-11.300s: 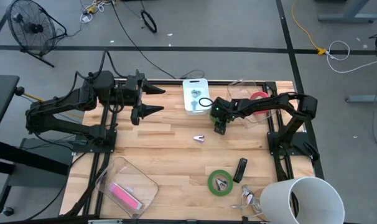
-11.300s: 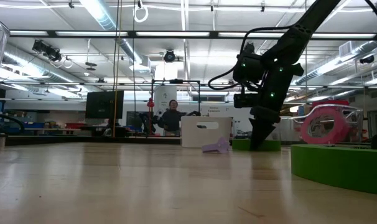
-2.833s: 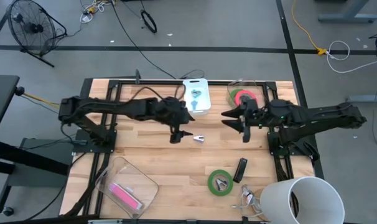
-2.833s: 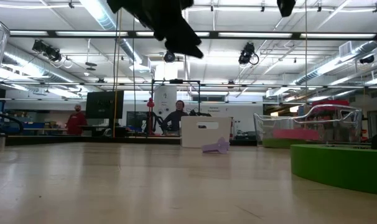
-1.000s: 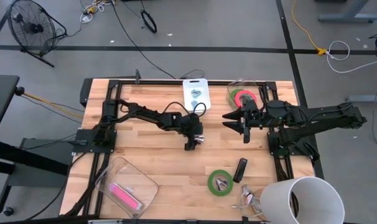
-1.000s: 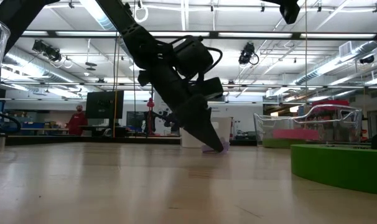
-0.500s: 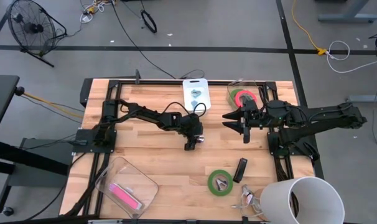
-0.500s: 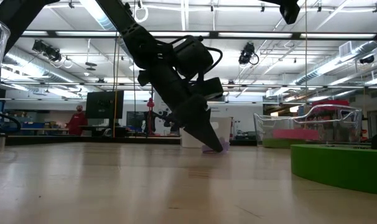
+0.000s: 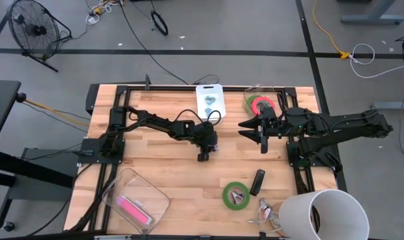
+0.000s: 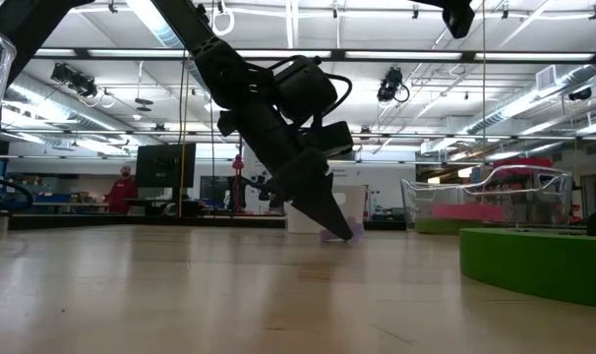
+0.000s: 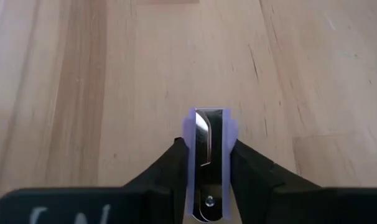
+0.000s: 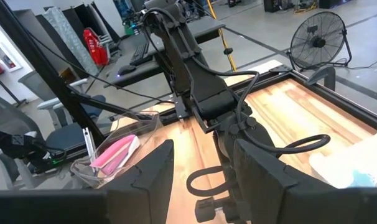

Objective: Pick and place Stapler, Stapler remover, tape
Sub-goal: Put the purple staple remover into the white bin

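Wooden table (image 9: 155, 167) surface, mid-area: my left gripper (image 9: 207, 149) is down on the lavender staple remover (image 11: 207, 162). From above, the remover is hidden beneath my fingers; my left wrist view shows it lengthwise between both fingers (image 11: 167, 171), which press its sides. My right gripper (image 9: 254, 132) hangs part-open, empty, near the table's far right corner.

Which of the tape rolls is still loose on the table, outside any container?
The green tape roll near the front edge beside the black stapler; the red roll and the green one under it lie in the clear container.
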`<action>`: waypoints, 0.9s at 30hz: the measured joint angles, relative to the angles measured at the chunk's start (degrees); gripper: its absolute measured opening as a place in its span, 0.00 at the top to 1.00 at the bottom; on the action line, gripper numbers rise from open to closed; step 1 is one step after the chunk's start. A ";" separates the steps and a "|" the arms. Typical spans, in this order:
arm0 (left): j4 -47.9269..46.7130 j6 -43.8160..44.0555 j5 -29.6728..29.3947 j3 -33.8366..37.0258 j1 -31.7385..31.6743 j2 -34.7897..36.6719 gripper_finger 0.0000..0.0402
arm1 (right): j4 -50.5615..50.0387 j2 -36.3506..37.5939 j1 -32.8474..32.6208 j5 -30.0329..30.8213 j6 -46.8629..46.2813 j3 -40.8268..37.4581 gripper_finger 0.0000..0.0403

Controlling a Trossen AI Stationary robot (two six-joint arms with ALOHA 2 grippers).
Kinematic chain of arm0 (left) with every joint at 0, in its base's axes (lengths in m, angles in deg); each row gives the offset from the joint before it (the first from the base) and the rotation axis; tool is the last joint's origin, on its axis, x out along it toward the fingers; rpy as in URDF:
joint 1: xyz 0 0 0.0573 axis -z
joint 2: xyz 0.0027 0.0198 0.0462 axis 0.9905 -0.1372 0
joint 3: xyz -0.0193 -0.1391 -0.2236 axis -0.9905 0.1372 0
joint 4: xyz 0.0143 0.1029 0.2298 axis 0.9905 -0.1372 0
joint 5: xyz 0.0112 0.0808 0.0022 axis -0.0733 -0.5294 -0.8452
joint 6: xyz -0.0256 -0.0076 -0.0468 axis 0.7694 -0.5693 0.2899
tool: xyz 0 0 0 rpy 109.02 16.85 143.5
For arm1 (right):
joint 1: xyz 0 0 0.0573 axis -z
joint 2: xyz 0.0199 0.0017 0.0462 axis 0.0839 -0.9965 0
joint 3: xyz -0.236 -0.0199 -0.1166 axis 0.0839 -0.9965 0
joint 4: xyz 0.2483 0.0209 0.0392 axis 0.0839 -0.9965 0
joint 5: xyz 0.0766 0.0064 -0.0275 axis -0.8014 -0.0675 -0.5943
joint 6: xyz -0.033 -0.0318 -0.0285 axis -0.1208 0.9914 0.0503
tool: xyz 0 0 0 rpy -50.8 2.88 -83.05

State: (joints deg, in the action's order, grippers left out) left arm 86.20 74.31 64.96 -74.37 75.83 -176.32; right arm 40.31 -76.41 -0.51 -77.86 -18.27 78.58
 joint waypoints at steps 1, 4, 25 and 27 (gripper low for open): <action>0.00 0.02 0.02 0.00 0.00 0.00 0.75 | 0.02 0.00 0.00 0.00 -0.32 0.00 0.59; 0.00 0.04 0.04 0.00 0.00 0.00 0.74 | 0.02 0.00 0.00 0.02 -1.04 0.00 0.59; 0.08 -2.93 -5.57 0.01 -4.44 13.55 0.75 | 0.02 0.00 0.00 0.04 -0.84 0.00 0.59; -0.24 -4.11 -6.04 0.03 -5.87 14.71 0.75 | -0.12 0.00 0.01 0.04 -0.84 0.00 0.59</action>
State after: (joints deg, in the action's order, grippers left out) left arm 85.96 70.21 58.92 -74.35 69.96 -161.61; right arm 40.19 -76.41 -0.49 -77.81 -19.11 78.58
